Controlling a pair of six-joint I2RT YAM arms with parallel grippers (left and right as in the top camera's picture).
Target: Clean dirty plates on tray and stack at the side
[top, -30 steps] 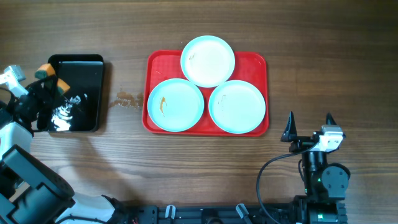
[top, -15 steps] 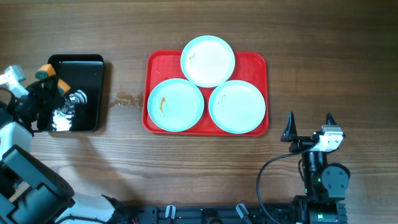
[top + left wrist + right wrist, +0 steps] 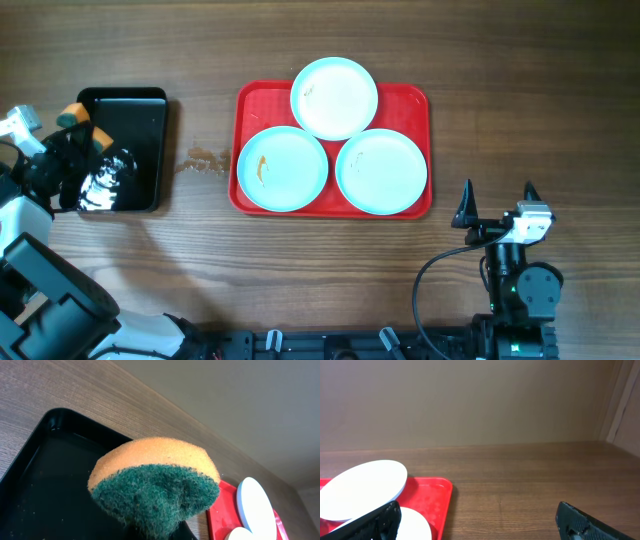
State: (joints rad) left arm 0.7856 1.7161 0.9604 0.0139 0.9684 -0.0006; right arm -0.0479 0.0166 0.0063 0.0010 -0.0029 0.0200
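- Your left claw (image 3: 76, 137) is pressed together on the sponge (image 3: 155, 480), pinching it at its lower edge; the orange side faces up and the green scouring side faces the wrist camera.
- You hold that sponge over the black tray (image 3: 140, 110), at the left end of the table (image 3: 530, 90). The tray's glossy floor shows a bright glint near your claw.
- Your right claw (image 3: 497, 200) stands spread wide and holds nothing. It sits near the table's front edge, just off the near right corner of the red tray (image 3: 255, 105).
- The red tray lies at the middle of the table, well apart from the black tray, with all three plates (image 3: 334, 97) on it.
- The far plate reaches past the tray's far rim, and it appears to overlap the edges of the two near plates.
- The near left plate (image 3: 285, 168) carries an orange-brown smear on its left side; the near right plate (image 3: 381, 171) looks clean.
- A brown smear (image 3: 205, 160) marks the bare wood between the two trays.
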